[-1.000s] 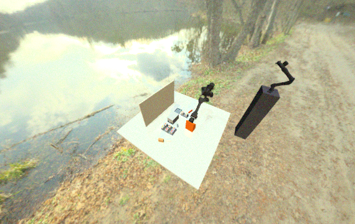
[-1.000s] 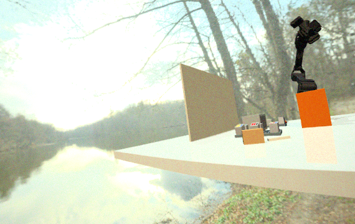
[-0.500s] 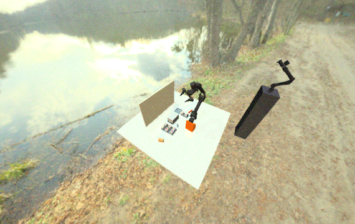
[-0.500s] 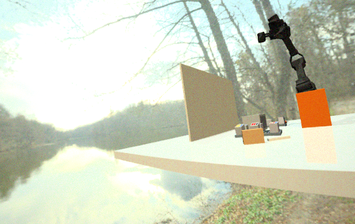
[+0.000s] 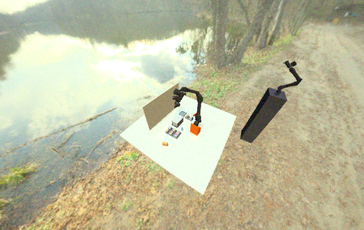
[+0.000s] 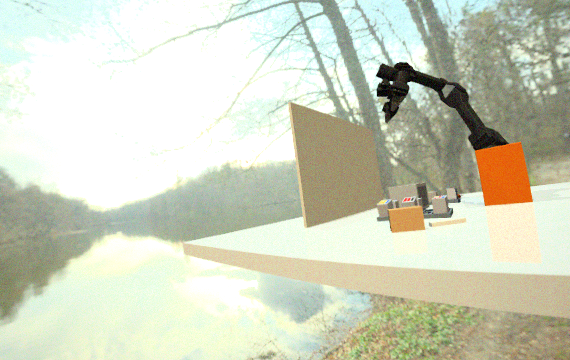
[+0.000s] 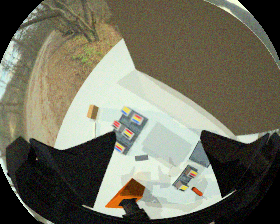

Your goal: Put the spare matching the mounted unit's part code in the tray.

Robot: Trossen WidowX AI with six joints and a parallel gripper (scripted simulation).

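My gripper (image 5: 177, 105) (image 6: 388, 119) (image 7: 160, 136) is open and empty, high above the table and pointing down. Several small grey spares with coloured stripe labels stand on a dark rack (image 6: 440, 214) (image 7: 139, 129). A dark, flat, square tray (image 5: 182, 113) (image 7: 200, 156) lies beyond the large grey box (image 5: 177, 121) (image 7: 166, 143), partly behind a finger in the wrist view. A smaller dark base near the tray carries small grey pieces, with coloured labels (image 7: 192, 173) showing. I cannot tell which piece is the mounted unit, and no back code is readable.
A tall brown board (image 5: 161, 107) (image 6: 337, 165) (image 7: 201, 65) stands along one table side. An orange block (image 5: 195, 129) (image 6: 505, 175) stands by the arm's base. A small orange-brown block (image 5: 165, 144) (image 6: 407, 219) (image 7: 92, 111) lies near the rack. A second arm stands on a dark pedestal (image 5: 263, 115) off the table.
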